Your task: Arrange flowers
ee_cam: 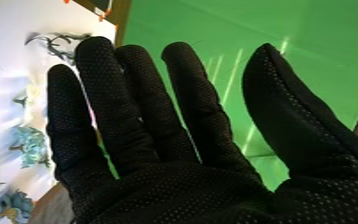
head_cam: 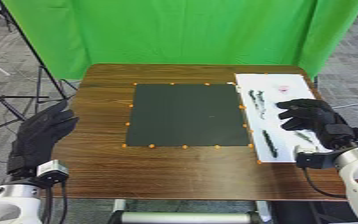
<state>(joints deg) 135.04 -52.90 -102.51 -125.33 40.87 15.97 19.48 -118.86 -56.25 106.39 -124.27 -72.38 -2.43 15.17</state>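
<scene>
- Over the white board (head_cam: 254, 81) on the right, the right hand (head_cam: 310, 114) is spread, thumb apart, holding nothing.
- On that board lie a pink bloom (head_cam: 283, 89), far, and a dark green sprig (head_cam: 270, 144), near.
- Picking likely comes next: pinch one stem gently, sparing petals, and lift clear of neighbours.

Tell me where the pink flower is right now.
In the head view, the pink flower lies on the white sheet at the right, near its far end, beyond the right hand and right of the dark sprigs.
</scene>
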